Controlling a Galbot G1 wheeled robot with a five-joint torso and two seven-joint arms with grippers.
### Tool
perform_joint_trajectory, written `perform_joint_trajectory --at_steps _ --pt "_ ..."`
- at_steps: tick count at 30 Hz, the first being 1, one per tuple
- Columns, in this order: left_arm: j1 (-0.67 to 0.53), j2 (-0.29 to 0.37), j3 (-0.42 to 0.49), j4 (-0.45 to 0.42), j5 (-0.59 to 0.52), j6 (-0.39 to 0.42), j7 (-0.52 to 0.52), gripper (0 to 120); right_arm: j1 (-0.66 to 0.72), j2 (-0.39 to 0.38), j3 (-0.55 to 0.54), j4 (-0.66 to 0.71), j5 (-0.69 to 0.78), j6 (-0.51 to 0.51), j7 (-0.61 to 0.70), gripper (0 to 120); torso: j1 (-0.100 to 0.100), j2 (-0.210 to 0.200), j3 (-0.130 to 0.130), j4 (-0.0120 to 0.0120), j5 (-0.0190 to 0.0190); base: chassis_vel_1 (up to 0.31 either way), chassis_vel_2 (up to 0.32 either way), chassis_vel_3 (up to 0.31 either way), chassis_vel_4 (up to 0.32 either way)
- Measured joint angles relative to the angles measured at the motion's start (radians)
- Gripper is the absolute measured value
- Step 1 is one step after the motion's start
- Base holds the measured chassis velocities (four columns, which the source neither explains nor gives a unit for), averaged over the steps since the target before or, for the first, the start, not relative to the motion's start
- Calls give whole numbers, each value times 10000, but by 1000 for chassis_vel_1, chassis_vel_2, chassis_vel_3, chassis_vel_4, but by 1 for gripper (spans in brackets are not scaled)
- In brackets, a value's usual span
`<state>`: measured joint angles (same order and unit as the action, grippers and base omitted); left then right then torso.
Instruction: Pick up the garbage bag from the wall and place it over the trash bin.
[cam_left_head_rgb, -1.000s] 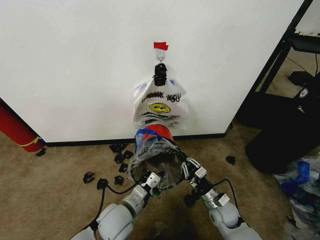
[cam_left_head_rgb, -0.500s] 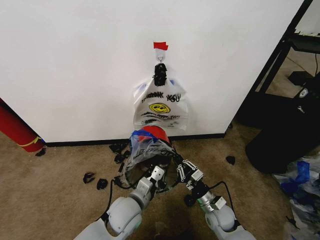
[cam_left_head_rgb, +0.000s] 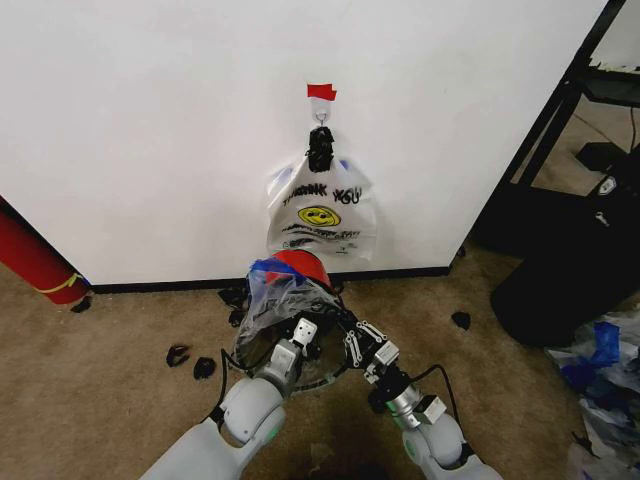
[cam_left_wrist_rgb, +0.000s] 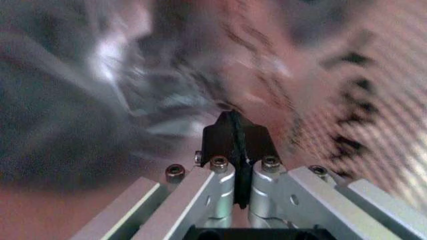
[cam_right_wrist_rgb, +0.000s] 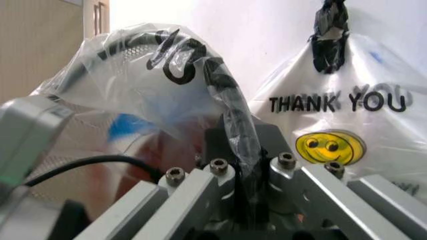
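Both arms work low at the foot of the wall (cam_left_head_rgb: 150, 120), under the hook where the white "THANK YOU" bag (cam_left_head_rgb: 322, 215) hangs by its black knot.

Garbage bag (cam_left_head_rgb: 275, 300): thin, see-through, blue patches near its top. It is off the wall and stretched between the two end effectors, draped over the trash bin (cam_left_head_rgb: 300, 265), whose red shows just behind the plastic, near the baseboard.

Left end effector (cam_left_head_rgb: 303, 335): fingers pressed together, and the left wrist view shows crinkled film at the tips, so I judge it pinches the bag's near-left edge. Right end effector (cam_left_head_rgb: 360, 345): fingers closed on a twisted strand of the bag's rim, clear in the right wrist view (cam_right_wrist_rgb: 239, 135).

Step in hand, as I judge it: fitting the bag over the bin. Pick-up is done; the mouth is open but whether the film sits around the whole rim I cannot tell.

Next move calls for both grips to carry the rim down and outward together, evenly, keeping tension light: thin film tears easily, and the small bin may tip or slide on the carpet (cam_left_head_rgb: 120, 370).
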<state>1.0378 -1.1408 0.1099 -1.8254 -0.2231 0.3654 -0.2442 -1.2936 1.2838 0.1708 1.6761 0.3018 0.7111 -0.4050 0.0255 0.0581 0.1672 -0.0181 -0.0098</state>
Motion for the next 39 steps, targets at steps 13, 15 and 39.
perform_joint_trajectory --at_steps 13,15,39 --pt "874 185 41 -1148 444 -440 -412 0 75 52 -749 20 959 -907 2083 0 0 0 0 2 0 0 0 0 0" --pt "1129 213 51 -1429 505 -464 -452 0 133 67 -890 43 1129 -1121 2411 0 0 0 0 2 -1 0 0 0 0" --pt "1087 299 -625 -1716 1012 -78 -974 0 18 8 -764 -410 29 -916 1693 0 0 0 0 0 1 0 0 0 0"
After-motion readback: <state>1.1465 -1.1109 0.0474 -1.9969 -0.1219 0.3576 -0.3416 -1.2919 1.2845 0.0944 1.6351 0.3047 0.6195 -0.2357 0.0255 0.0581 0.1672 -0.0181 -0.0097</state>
